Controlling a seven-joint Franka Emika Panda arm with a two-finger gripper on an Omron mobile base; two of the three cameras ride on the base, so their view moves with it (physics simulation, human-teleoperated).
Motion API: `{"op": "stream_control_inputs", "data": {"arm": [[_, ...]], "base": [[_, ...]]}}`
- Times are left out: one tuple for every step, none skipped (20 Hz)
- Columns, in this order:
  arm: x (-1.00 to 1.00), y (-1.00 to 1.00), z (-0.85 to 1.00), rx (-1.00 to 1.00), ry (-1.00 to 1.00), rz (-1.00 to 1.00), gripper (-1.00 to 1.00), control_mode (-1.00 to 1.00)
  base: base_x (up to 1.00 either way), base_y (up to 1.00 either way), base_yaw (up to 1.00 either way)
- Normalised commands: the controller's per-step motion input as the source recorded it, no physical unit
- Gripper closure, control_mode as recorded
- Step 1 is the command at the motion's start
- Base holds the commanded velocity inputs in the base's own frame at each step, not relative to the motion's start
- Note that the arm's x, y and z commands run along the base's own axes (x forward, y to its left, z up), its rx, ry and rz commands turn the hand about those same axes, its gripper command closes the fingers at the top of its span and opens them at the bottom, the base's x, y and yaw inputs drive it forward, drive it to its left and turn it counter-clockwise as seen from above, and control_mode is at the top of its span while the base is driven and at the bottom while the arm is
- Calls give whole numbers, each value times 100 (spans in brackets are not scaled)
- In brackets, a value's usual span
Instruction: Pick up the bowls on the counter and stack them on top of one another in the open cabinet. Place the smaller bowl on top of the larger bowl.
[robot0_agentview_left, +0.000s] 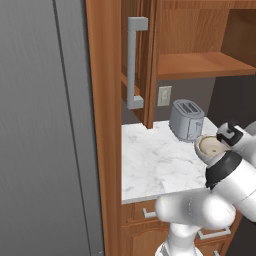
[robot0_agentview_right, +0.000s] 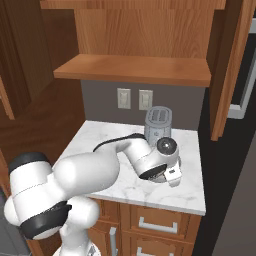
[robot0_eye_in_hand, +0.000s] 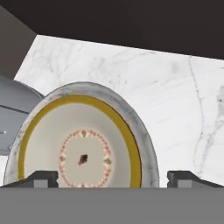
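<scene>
The open cabinet (robot0_agentview_right: 132, 70) is seen above the counter (robot0_agentview_left: 150, 160), its plank shelf bare and its door (robot0_agentview_left: 134, 62) swung out at the left. The grey toaster (robot0_agentview_left: 186, 120) is set near the counter's back edge, by the wall. One bowl (robot0_eye_in_hand: 83, 140) is found just in front of the toaster, toward the counter's right edge. The gripper (robot0_eye_in_hand: 112, 178) is held low over this bowl, its fingers spread wide on either side of its right rim, holding nothing.

A round cream bowl with a tan-brown rim (robot0_eye_in_hand: 83, 148) is lying with its right rim between the spread dark fingertips (robot0_eye_in_hand: 41, 178), resting on the white veined marble counter (robot0_eye_in_hand: 175, 96), a grey toaster (robot0_eye_in_hand: 13, 113) sitting beside it.
</scene>
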Motion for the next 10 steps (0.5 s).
{"op": "stream_control_inputs", "data": {"arm": [[0, -3, -36, 0, 11, 5, -100, -100], [0, -2, -34, 0, 10, 5, -100, -100], [0, -3, -32, 0, 10, 6, -100, -100], [0, -3, -28, 0, 8, 6, -100, -100], [0, -3, -23, 0, 6, 6, -100, -100], [0, -5, -21, 0, 7, 6, -100, -100], [0, -5, -12, 0, 4, 6, -100, -100], [0, -5, -6, 0, 2, 5, -100, -100], [0, 0, -1, 0, 3, 0, -100, -100], [2, 0, -2, 0, 3, 0, -100, -100]], "base": [[0, 0, 0], [0, 0, 0], [0, 0, 0], [0, 0, 0], [0, 0, 0], [0, 0, 0], [0, 0, 0], [0, 0, 0], [0, 0, 0], [0, 0, 0]]}}
